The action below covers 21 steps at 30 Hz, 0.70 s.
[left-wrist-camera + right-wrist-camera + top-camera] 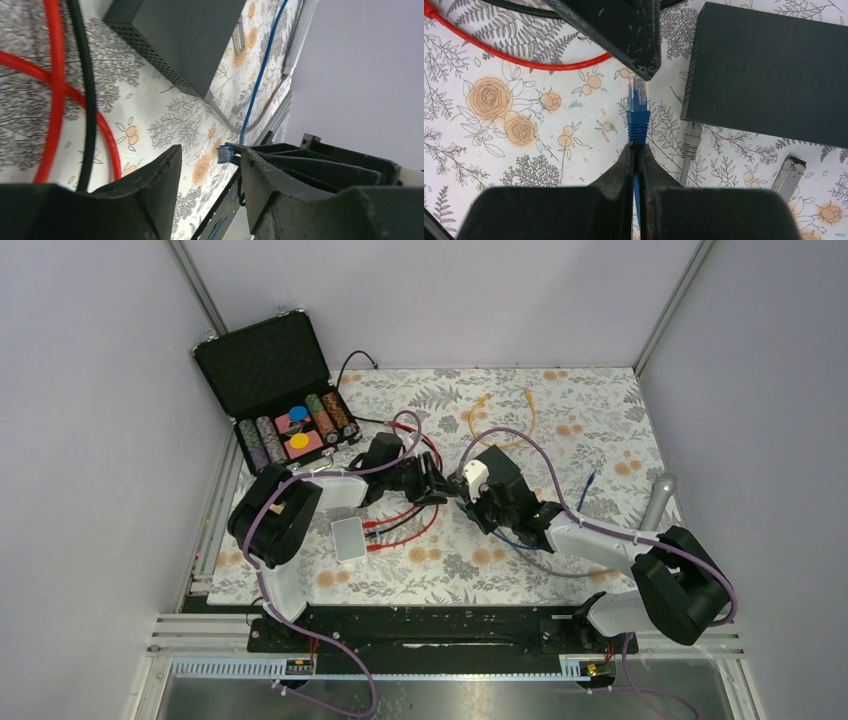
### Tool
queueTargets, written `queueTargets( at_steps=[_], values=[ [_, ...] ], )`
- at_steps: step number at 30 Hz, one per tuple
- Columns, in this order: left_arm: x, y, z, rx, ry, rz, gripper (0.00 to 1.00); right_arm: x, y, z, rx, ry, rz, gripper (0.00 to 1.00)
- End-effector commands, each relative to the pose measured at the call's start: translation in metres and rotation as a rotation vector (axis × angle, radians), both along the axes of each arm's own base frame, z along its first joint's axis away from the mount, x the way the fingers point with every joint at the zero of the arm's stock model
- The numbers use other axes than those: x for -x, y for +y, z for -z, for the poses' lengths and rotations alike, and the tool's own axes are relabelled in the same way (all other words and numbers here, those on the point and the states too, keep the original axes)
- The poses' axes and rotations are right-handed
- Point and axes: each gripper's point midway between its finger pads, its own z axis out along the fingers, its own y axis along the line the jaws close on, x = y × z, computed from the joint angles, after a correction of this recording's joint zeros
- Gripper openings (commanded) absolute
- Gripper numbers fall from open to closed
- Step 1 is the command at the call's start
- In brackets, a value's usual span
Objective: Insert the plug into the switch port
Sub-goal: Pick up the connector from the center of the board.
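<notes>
Right wrist view: the plug (638, 97) sits just ahead of your right gripper (638, 147), clear tip forward and blue boot nearest the fingertips. The right fingers are pressed together on the blue cable (637, 185) directly behind the boot, with no gap beyond the cable itself. The plug is in the air over the floral table cover (514, 110), not in any port.

- Switch (769, 75): ahead and to the right of the right gripper, apart from the plug. A grey cable (690, 142) meets its near edge.
- One finger (624, 30) of the left gripper hangs straight ahead of the plug tip. You cannot tell whether it touches the plug.
- A small metal module (788, 172) lies to the right of the right gripper.

Left wrist view: your left gripper (209, 160) is partly open and grips nothing. The plug (225, 152) shows in the gap, close against the right-hand finger (260, 170). The switch (190, 35) lies ahead of it, and the red cable (55, 75) and black cable (89, 90) run past on the left.

Top external view: both grippers meet at mid-table. A white box (348, 538) lies behind the left gripper, an open chip case (270, 370) beyond its arm, and an orange cable (500, 410) ahead of the right gripper.
</notes>
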Motion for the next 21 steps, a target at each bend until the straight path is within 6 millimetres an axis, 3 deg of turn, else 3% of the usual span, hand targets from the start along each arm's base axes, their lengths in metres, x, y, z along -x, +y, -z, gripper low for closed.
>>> queueTargets(
  at_steps=[1, 5, 10, 12, 14, 15, 21],
  values=[
    [-0.006, -0.018, -0.025, 0.082, -0.063, 0.039, 0.47, -0.002, 0.008, -0.019, -0.042, -0.082, -0.036, 0.0],
    [-0.004, -0.023, -0.022, 0.112, -0.051, 0.053, 0.41, -0.001, 0.01, -0.02, -0.044, -0.083, -0.038, 0.0],
    [0.0, -0.024, -0.017, 0.099, -0.039, 0.064, 0.4, -0.001, 0.009, -0.02, -0.042, -0.078, -0.032, 0.0],
    [0.001, -0.025, -0.018, 0.099, -0.042, 0.072, 0.29, 0.0, 0.01, -0.02, -0.047, -0.074, -0.033, 0.0],
    [0.001, -0.026, -0.02, 0.105, -0.047, 0.079, 0.06, 0.0, 0.011, -0.02, -0.054, -0.066, -0.033, 0.0],
    [0.002, -0.027, -0.021, 0.109, -0.051, 0.083, 0.0, 0.001, 0.012, -0.02, -0.059, -0.054, -0.03, 0.03],
    [0.006, -0.031, -0.03, 0.131, -0.093, 0.115, 0.0, 0.005, 0.021, -0.026, -0.078, 0.0, -0.056, 0.35]
  ],
)
